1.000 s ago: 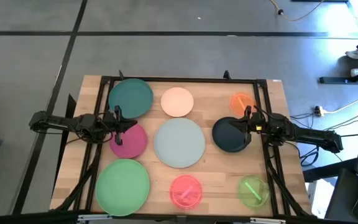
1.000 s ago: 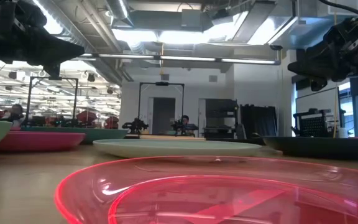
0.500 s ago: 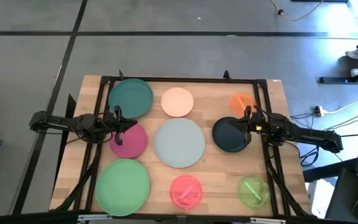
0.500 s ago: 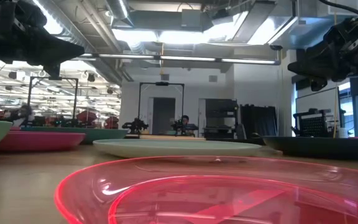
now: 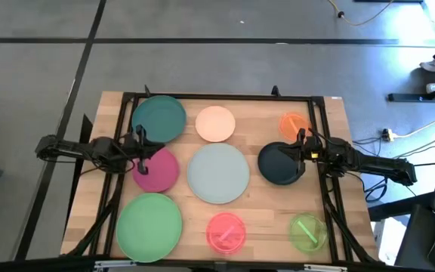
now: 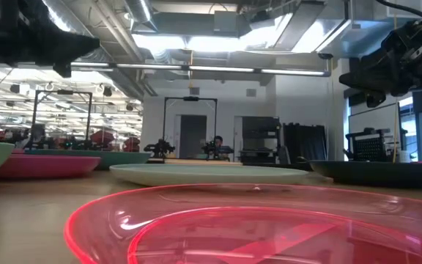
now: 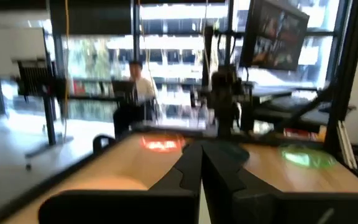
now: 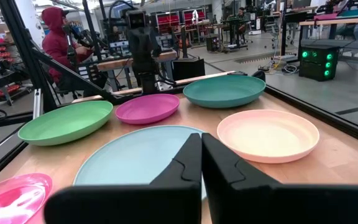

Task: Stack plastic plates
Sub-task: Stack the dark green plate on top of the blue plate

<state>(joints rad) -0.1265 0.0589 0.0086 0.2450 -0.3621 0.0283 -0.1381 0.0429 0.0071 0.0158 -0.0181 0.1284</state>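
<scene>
While hovering above the magenta plate (image 5: 156,170) at the table's left side, left gripper (image 5: 145,146) kept both fingers (image 7: 188,174) pressed together, gripping nothing. Right gripper (image 5: 297,146) likewise pinched to a slit, fingers (image 8: 191,158) empty, hanging over the dark navy plate (image 5: 280,165) at the right side.

Laid out singly on the wooden table (image 5: 263,211), none stacked: teal plate (image 5: 159,118) at the far left corner, peach plate (image 5: 215,124) beside it, orange plate (image 5: 292,123) at the far right, pale blue-grey plate (image 5: 218,173) in the middle, light green plate (image 5: 149,219) at the near left, pink plate (image 5: 226,231) at the near centre, lime plate (image 5: 306,230) at the near right. All round, shallow, with low raised rims; pink, orange and lime translucent and glowing, the rest matte.

From above, whole layout and both arms plain. From table height, only rims edge-on, pink one filling the foreground, grippers cut off at the top. From the right wrist, dished interiors of the green, magenta, teal, peach and blue-grey plates, plus a person in a red hood (image 8: 58,34) beyond the table. From the left wrist, blurred, another person seated (image 7: 140,81) far off.
</scene>
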